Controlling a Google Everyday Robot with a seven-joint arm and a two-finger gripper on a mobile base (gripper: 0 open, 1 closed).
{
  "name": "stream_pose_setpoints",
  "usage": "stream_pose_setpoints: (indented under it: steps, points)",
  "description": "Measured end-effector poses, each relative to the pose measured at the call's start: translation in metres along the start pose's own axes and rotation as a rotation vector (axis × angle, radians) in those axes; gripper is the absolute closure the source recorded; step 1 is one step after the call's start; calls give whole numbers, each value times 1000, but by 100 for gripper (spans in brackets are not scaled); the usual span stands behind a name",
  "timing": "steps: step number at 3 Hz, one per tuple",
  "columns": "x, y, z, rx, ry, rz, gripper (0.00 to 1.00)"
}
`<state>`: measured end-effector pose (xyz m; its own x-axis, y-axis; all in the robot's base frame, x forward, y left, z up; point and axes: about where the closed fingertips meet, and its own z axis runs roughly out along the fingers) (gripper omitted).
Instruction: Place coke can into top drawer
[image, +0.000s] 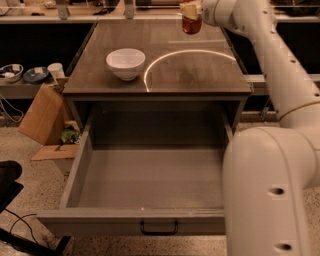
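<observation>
Gripper (191, 11) was at far right end of table (200, 75), apparently clamped around side of coke can (192, 25). White bowl (125, 62) stood on table's left half. Top drawer (100, 222) stood open below, black handle (159, 229) on front panel. Cardboard box (42, 115) leaned on floor at left.

Reaching out, elbow bent, with the gripper (192, 11) closed on the side of the coke can (191, 25) between its fingers. Sloping right and downward from the gripper through the white forearm (260, 45) to the bulky base link (270, 190) far below and to its right.
</observation>
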<state>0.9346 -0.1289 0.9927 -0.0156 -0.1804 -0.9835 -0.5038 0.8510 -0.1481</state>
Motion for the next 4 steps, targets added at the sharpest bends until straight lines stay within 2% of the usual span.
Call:
stream_pose_setpoints:
  steps: [1,2,3,4]
  points:
    - [-39,-11,-76,-11,-24,-34,100]
    - [-46,-1,-160,-50,-31,-70,100]
    - [-28,8,-210,-109,-12,-109,100]
    - [8,18,-256,-167,-9,-105,100]
